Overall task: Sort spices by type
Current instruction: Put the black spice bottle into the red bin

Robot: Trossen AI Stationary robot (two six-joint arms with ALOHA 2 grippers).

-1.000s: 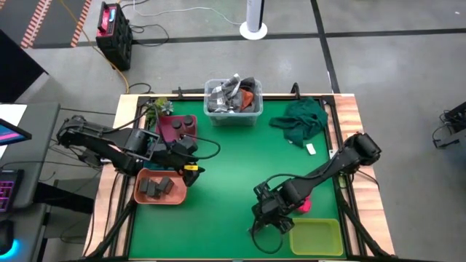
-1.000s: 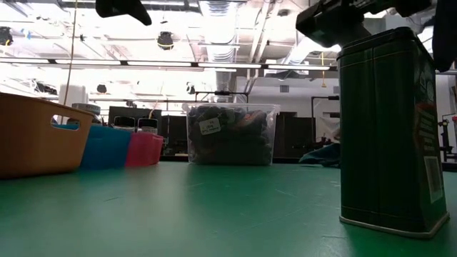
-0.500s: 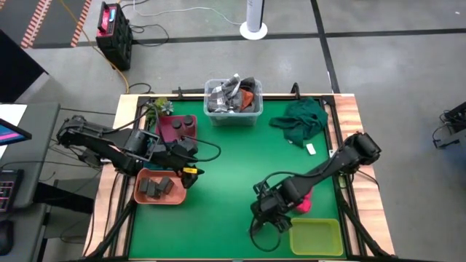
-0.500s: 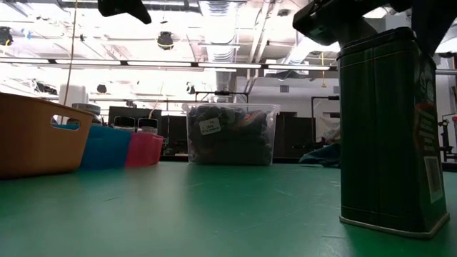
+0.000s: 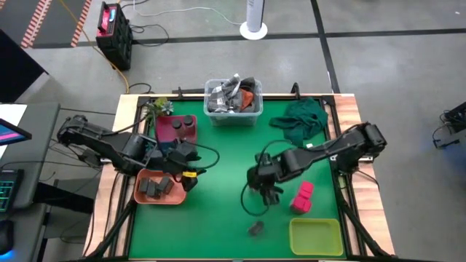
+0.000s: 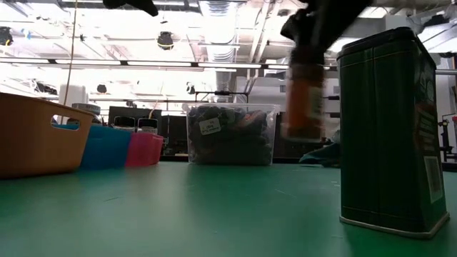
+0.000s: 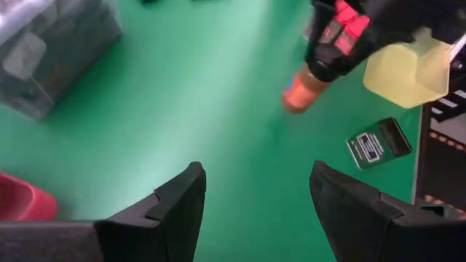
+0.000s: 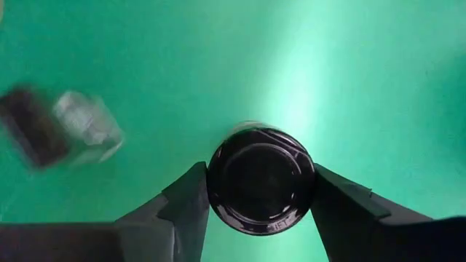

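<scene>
The right gripper (image 8: 260,211) is clamped on a round dark-capped spice jar (image 8: 261,180), lifted clear above mid-worktop (image 5: 218,153). Rigid, probably light with smooth sides, it could slip; gripping just under the cap suits it. The left gripper (image 7: 255,200) waits, fingers apart, by the orange tray (image 5: 138,195).

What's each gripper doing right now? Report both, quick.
Left gripper: open, empty, beside the orange tray.
Right gripper: shut on a dark-lidded spice jar, lifted off the table.
</scene>
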